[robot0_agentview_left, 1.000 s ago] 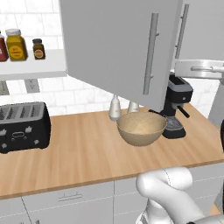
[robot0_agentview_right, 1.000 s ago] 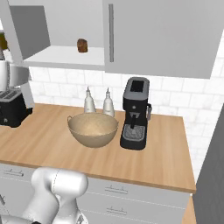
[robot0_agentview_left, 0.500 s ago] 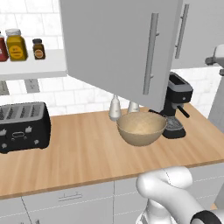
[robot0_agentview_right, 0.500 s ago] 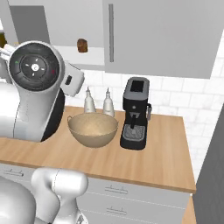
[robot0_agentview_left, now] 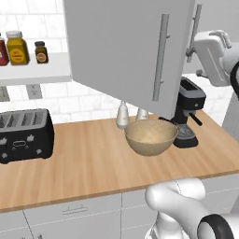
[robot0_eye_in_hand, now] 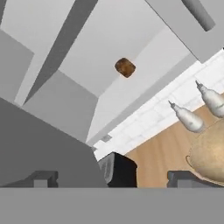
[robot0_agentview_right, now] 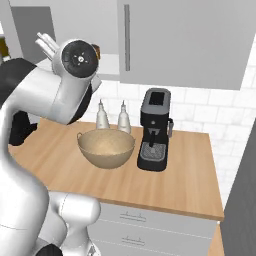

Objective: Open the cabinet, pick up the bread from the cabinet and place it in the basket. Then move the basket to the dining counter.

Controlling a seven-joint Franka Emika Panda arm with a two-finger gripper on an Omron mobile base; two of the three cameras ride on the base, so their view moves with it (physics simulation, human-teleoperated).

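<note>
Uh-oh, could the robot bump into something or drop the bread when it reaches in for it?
It might. The grey wall cabinet's open door hangs beside the arm, so a wide swing could knock it. The small round brown bread sits far back on the white inner shelf, so the open gripper might only nudge it deeper. Carried out, it could miss the round tan basket and hit the two grey-capped bottles or black coffee machine.

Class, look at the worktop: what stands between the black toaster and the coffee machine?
In the left base view, the basket and two pale bottles behind it stand between the toaster and the coffee machine.
</note>
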